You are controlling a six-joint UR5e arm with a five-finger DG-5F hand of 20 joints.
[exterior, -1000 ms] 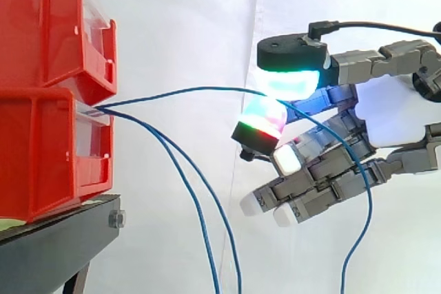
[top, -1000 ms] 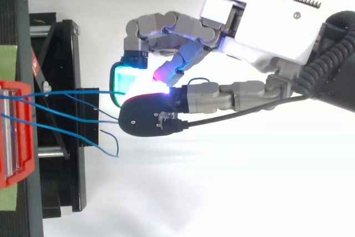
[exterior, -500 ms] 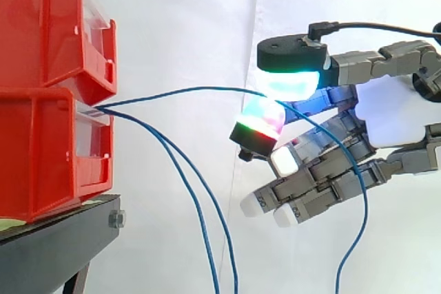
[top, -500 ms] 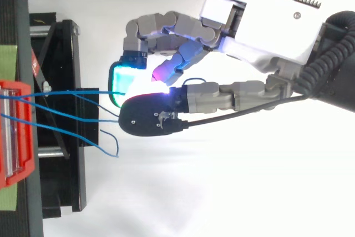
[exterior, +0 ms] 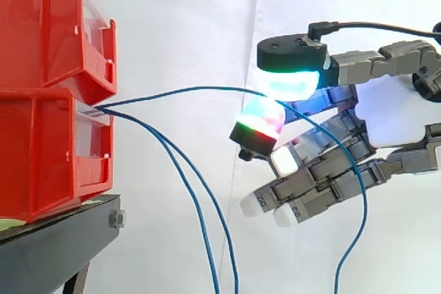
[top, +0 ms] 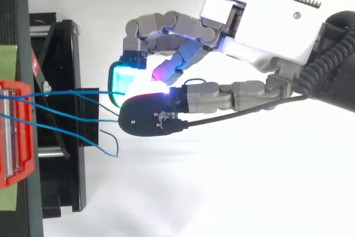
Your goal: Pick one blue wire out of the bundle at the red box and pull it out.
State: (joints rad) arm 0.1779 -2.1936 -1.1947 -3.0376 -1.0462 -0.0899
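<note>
1. Bins (exterior: 41, 122): bright red, with clear fronts.
2. Wire (exterior: 207, 89) from the bins to the fingers (exterior: 293, 82): blue; the wires (exterior: 204, 235) hanging beside the bins are blue too.
3. Fingers: grey, with tips glowing cyan-green, red and white.
4. Hand (top: 266, 23): white shell.
5. Stand (exterior: 48, 253) under the bins: black.
6. Curtain (exterior: 179, 18) behind the bins: white.

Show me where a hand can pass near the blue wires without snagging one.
Free: above the held blue wire, between the upper red bin and the hand. Also below, between the two drooping wires and the hanging tail. Crowded: the mouth of the lower bin, where wires bunch.
</note>
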